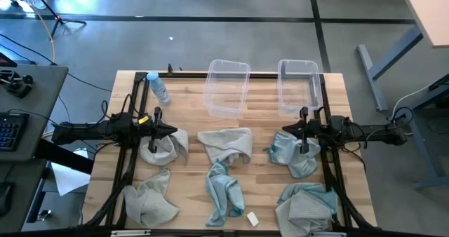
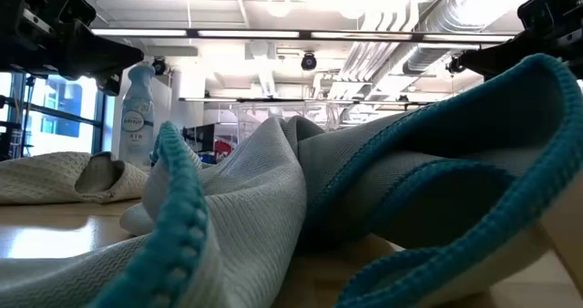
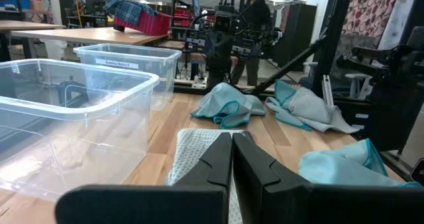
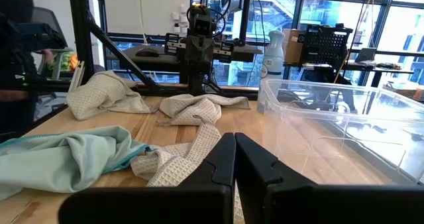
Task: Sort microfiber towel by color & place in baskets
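Observation:
Several towels lie spread on the wooden table. A grey one [image 1: 163, 147] is below my left gripper [image 1: 172, 132], another grey one [image 1: 226, 144] lies in the middle, and a teal one [image 1: 293, 156] is below my right gripper [image 1: 286, 130]. Nearer the front lie a grey towel [image 1: 149, 200], a teal one [image 1: 224, 191] and a grey-and-teal heap [image 1: 306, 205]. Two clear baskets [image 1: 226, 88] [image 1: 299, 87] stand at the far edge. Both grippers are shut and hover over the table, facing each other; the left gripper [image 3: 232, 144] and the right gripper [image 4: 234, 148] hold nothing.
A spray bottle [image 1: 160, 87] stands at the far left of the table, beside the left basket. A small white block [image 1: 252, 219] lies at the near edge. Bare wood shows between the towels and the baskets. A person [image 3: 255, 12] stands in the room beyond the table.

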